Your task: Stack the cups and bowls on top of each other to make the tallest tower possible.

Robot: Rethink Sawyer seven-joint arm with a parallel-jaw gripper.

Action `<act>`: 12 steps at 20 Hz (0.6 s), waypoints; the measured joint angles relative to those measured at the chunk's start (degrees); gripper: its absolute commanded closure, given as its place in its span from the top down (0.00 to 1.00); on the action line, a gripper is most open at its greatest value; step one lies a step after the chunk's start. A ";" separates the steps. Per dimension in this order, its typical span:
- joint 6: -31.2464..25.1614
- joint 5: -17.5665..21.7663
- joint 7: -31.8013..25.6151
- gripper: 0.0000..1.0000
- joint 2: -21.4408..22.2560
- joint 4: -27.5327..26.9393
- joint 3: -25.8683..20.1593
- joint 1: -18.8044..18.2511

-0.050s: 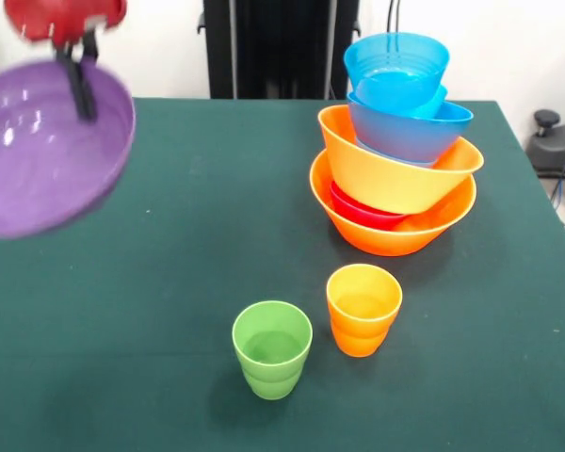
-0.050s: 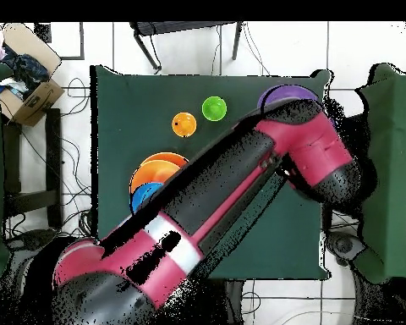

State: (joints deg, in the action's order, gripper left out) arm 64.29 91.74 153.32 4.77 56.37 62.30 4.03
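My gripper [image 1: 81,94] is at the upper left of the front view, shut on the rim of the wide purple bowl [image 1: 47,146], which hangs tilted above the table's edge. The overhead view shows only part of this bowl [image 2: 287,92], beyond the arm. The tower [image 1: 395,160] stands at the right: a large orange bowl [image 1: 391,235] as base, a small red bowl [image 1: 363,212] inside it, a second orange bowl [image 1: 395,179] leaning on that, and blue bowls [image 1: 400,94] on top. The green cup [image 1: 272,348] and orange cup [image 1: 363,308] stand upright in front.
The green table [image 1: 188,217] carries nothing else. From overhead, the arm [image 2: 240,186] crosses the table and hides most of the tower [image 2: 156,176]; the green cup [image 2: 214,107] and orange cup [image 2: 183,124] show beyond it. A cardboard box [image 2: 29,93] sits off the table.
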 measured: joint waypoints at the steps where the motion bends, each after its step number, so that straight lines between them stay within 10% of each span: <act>1: 0.18 -0.01 0.00 0.00 0.78 0.74 0.11 0.44; 12: -3.34 -6.30 0.00 0.00 14.50 14.43 1.08 13.48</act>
State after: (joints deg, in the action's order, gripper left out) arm 60.95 85.44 153.32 19.27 70.80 63.38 17.51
